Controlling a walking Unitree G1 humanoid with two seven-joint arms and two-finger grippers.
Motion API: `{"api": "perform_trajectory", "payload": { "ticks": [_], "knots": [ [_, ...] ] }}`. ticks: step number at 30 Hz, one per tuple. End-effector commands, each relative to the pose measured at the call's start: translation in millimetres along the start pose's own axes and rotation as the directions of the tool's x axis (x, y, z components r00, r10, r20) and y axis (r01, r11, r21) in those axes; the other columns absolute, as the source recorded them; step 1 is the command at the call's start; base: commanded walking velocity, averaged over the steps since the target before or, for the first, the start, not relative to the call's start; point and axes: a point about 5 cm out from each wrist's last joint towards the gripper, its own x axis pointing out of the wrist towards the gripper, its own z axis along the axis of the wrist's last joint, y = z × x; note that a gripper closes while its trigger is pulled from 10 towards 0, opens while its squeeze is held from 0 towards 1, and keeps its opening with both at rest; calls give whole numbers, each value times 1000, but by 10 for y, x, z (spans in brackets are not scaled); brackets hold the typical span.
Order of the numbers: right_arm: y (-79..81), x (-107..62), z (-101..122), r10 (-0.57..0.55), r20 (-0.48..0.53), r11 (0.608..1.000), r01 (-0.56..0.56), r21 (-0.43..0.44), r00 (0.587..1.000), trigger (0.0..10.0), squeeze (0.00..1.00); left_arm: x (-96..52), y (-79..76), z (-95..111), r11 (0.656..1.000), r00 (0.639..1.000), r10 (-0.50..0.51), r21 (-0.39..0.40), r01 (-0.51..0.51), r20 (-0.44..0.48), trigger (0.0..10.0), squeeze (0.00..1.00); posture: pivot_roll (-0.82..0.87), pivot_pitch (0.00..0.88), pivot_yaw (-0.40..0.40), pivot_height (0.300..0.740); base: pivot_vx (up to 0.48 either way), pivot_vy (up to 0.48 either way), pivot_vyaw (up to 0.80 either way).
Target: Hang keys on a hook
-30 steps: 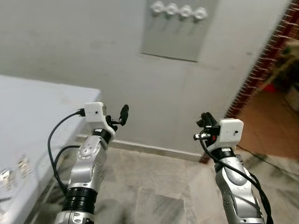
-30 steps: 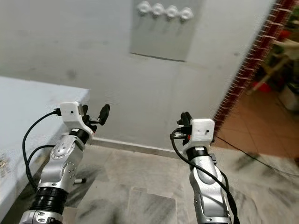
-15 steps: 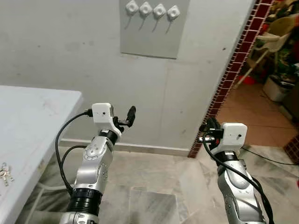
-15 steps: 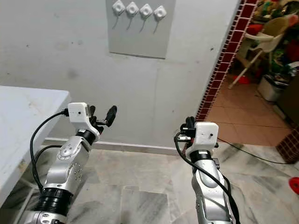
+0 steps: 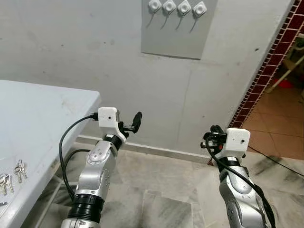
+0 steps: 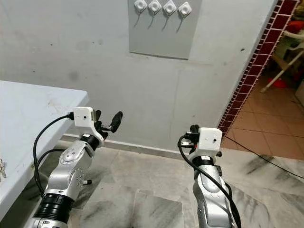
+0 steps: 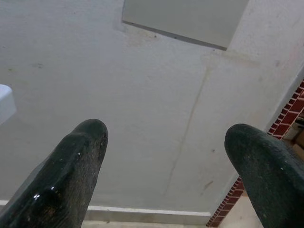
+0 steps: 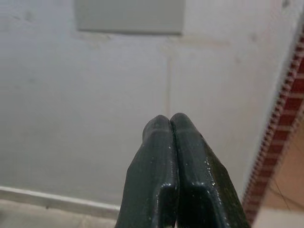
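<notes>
My left gripper (image 7: 164, 156) is spread wide, its two black fingers (image 7: 71, 173) well apart with nothing between them, and it is raised in front of me on the left, pointing at the pale grey plastered wall (image 5: 71, 52). My right gripper (image 8: 170, 142) is pressed together, the two black fingers (image 8: 154, 161) touching along their length with nothing pinched between them; it is raised on the right and faces the same wall. Both silver arms are bent up at about the same height, well apart from each other.

Beyond the grippers, high on the wall, I see a flat grey rectangular panel (image 5: 176, 33) with a row of four small white hooks (image 5: 176, 7) along its top. It sits between my two grippers in direction, and both are well below it.

The small bunch of metal keys (image 5: 19, 168) lies on the white table (image 5: 42, 114) at my near left, close to the table's near edge, and a second bunch of silvery keys (image 5: 4, 183) lies just beside it. Neither gripper is near them; the left arm is beside the table's right edge.

To the far right the wall ends in a strip of dark red tiles (image 5: 266, 76), with an orange tiled floor (image 5: 280, 128) past it. The floor under me is grey veined marble (image 5: 161, 199), and a pale skirting (image 5: 152, 149) runs along the foot of the wall.
</notes>
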Motion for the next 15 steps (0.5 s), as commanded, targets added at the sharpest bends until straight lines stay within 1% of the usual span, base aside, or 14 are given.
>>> {"api": "perform_trajectory", "payload": {
  "ticks": [1,4,7,15],
  "knots": [
    [0,-2,137,7,74,1000,-8,10,997,10000,0,4,-20,59,1000,1000,-24,19,24,14,10000,0,26,8,-2,740,0,0,0],
    [-4,-3,162,3,87,1000,-5,24,996,10000,0,-2,-33,80,998,999,-51,24,50,19,10000,0,25,10,1,740,0,0,0],
    [7,-5,169,4,85,1000,-6,26,996,10000,0,-1,-23,92,999,999,-50,23,49,22,10000,0,24,12,1,740,296,0,0],
    [16,-26,172,16,94,999,-19,29,995,10000,0,-2,-30,105,998,998,-57,19,57,28,10000,0,22,15,-1,740,468,0,0]
  ]
}}
